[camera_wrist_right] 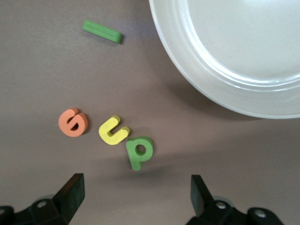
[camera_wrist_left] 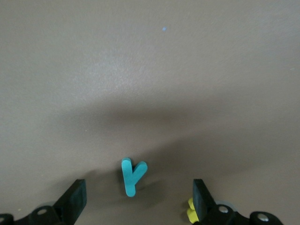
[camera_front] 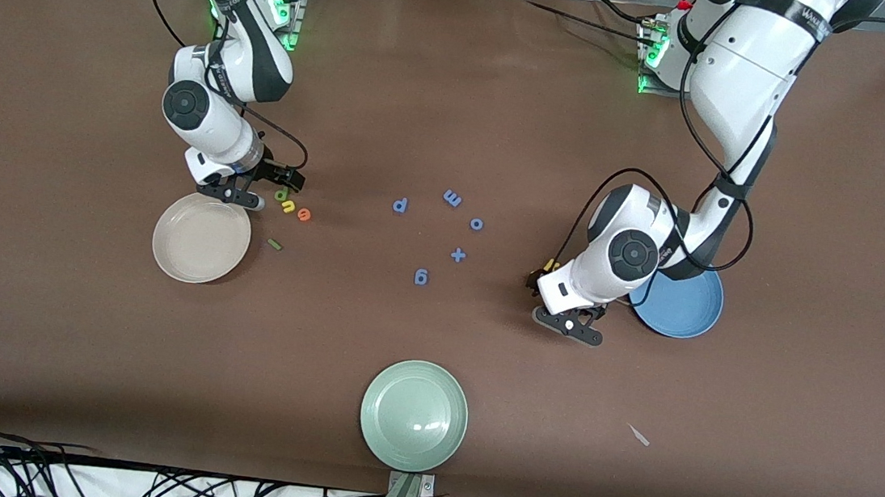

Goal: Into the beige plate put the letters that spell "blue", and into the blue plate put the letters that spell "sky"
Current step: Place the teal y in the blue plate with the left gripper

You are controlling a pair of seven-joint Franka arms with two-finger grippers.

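A teal y lies flat on the brown worktop, between the left gripper's spread fingers; yellow foam peeks beside the other finger.

Brown desk bore a beige plate, blue plate and pale green plate. Green b, yellow u, orange e and green l lay beside the beige plate; blue letters lay mid-desk.
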